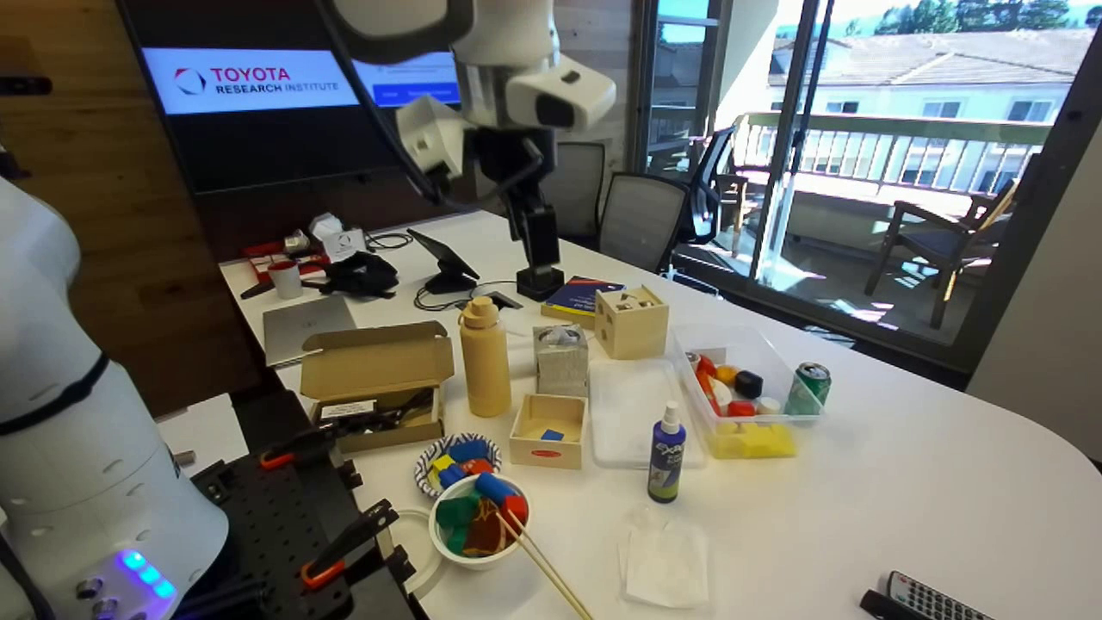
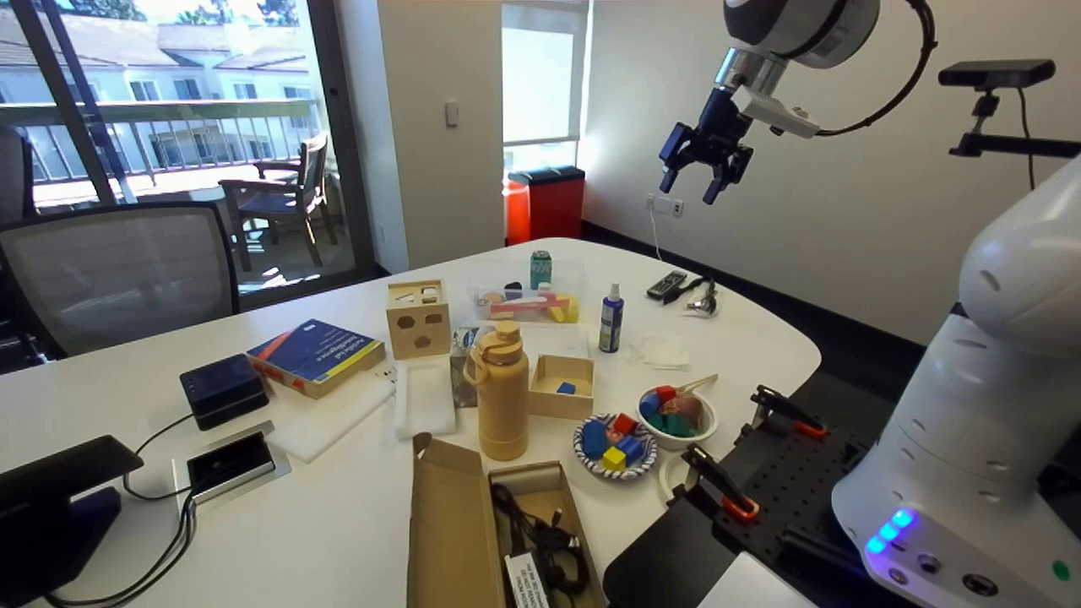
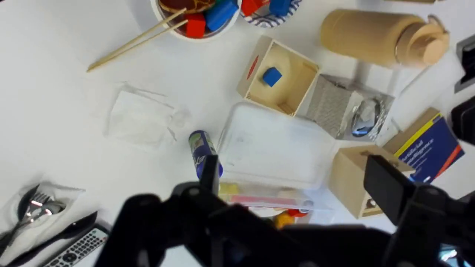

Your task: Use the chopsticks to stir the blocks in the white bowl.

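The white bowl (image 1: 480, 561) stands near the robot's base, also in an exterior view (image 2: 678, 442) and at the top of the wrist view (image 3: 157, 14). It holds red (image 3: 195, 26), blue (image 3: 221, 15) and green (image 1: 456, 511) blocks and a brown patterned piece. Two wooden chopsticks (image 1: 551, 568) lean on its rim, tips among the blocks, far ends on the table; they also show in the wrist view (image 3: 130, 47). My gripper (image 2: 689, 187) is open and empty, high above the table and away from the bowl. In the wrist view, its fingers (image 3: 293, 159) are wide apart.
A patterned bowl of blocks (image 2: 621, 473) stands beside the white bowl. Nearby are a tan bottle (image 2: 504, 405), a wooden box (image 1: 548, 453), a spray bottle (image 1: 665, 461), a clear bin (image 1: 766, 379), a shape cube (image 2: 420, 329) and black clamps (image 1: 353, 534).
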Tool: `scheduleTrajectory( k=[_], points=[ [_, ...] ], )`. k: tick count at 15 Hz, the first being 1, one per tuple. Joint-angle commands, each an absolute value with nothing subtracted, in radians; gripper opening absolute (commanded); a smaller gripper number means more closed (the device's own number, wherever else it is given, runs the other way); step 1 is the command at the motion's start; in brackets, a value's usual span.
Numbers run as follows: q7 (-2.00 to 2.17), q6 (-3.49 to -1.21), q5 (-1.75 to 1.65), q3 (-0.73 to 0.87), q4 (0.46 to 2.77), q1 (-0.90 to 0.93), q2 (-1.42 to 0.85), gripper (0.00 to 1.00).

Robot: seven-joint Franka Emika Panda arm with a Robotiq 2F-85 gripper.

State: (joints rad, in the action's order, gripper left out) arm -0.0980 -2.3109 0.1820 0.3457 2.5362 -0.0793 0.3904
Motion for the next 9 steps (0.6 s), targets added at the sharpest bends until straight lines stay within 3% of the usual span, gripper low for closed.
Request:
scheduleTrajectory(
  k=[1,4,9],
  points=[
    [-0.143,-2.473,0.432,0.389,2.465,-0.065,0.128,1.00],
    [-0.198,-2.494,0.662,0.371,2.398,-0.105,-0.062,1.00],
    [-0.034,-2.470,0.651,0.314,2.299,-0.235,-0.287,1.00]
  ],
)
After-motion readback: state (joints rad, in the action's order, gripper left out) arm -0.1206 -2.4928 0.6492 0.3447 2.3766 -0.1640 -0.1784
